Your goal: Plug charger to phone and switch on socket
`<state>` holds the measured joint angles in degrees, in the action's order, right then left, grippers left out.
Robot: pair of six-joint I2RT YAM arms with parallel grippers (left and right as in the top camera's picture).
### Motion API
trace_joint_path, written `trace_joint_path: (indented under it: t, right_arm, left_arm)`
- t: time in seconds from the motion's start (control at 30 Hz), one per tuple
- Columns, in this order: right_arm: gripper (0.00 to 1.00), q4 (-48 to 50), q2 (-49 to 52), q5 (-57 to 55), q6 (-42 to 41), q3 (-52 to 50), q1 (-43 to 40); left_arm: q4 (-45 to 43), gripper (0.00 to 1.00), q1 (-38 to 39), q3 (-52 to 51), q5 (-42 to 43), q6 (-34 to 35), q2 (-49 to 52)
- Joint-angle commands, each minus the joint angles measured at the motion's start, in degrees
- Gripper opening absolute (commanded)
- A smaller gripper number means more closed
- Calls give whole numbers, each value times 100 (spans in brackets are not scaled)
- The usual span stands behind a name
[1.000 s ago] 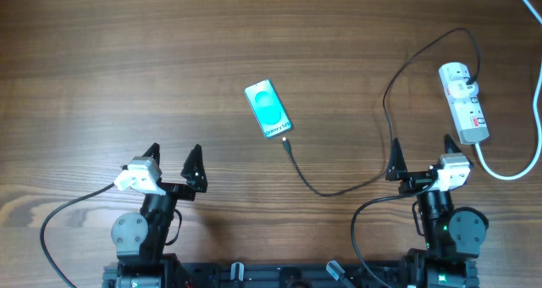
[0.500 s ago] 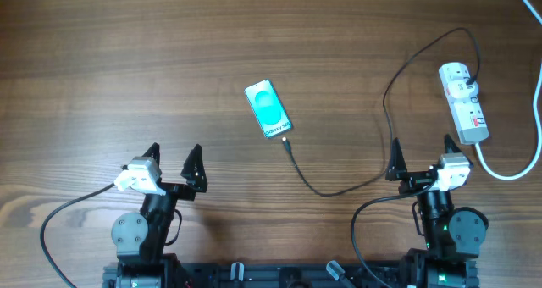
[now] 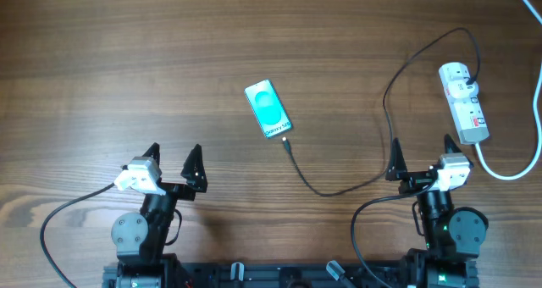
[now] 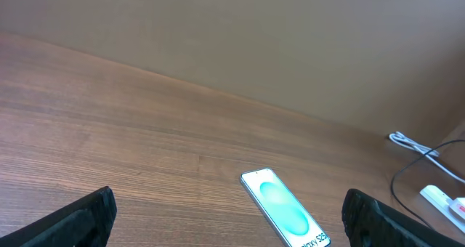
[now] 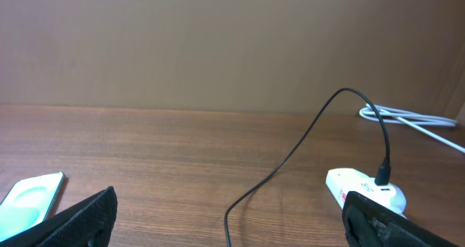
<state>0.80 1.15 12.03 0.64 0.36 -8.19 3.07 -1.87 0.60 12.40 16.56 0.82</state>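
A: From overhead, what is worrying you?

B: The plug tip [image 3: 285, 141] of the charger [image 3: 339, 189] is lying just beside the phone [image 3: 268, 109], at its 5 o'clock end. I cannot tell if they are touching. The phone is sitting loose on the table [image 3: 127, 51], so a push on the tip is likely sliding it away rather than seating the plug.

A: And the grippers?

B: The left gripper [image 3: 174, 150] and right gripper [image 3: 421, 144] are both standing wide open and holding nothing. The phone is at 2 o'clock from the left one, well apart. The socket [image 3: 463, 103] is at 1 o'clock from the right one.

A: Any risk there?

B: The black cable is looping close past the right gripper, so an arm reaching out may be snagging it and dragging the tip off. A white cable [image 3: 508, 174] is trailing from the socket's 6 o'clock end too.

A: The left wrist view?

B: The phone [image 4: 285, 212] is glowing cyan between the spread fingers, lying flat and angled, with a white lettered band at its near end.

A: The right wrist view?

B: The socket [image 5: 367, 189] is showing as a white block at 4 o'clock, the thin black cable [image 5: 290, 156] arching down into it. Its switches are small, so a wide finger may be missing them or shoving the strip.
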Motion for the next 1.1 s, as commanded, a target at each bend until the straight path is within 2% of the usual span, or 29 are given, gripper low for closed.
trace_joint_path:
  t: [0.0, 0.9, 1.0, 1.07]
  right_arm:
    - [100, 17, -35, 94, -74, -7, -2]
    - [100, 17, -35, 94, -76, -7, -2]
    - [100, 17, -35, 94, -76, -7, -2]
    - [100, 17, -35, 94, -76, -7, -2]
  left_arm:
    - [22, 100, 26, -28, -31, -133, -66]
    - [20, 100, 26, -28, -31, -136, -66]
    - [20, 100, 26, -28, -326, -114, -66]
    - [-22, 100, 26, -28, -85, -109, -66]
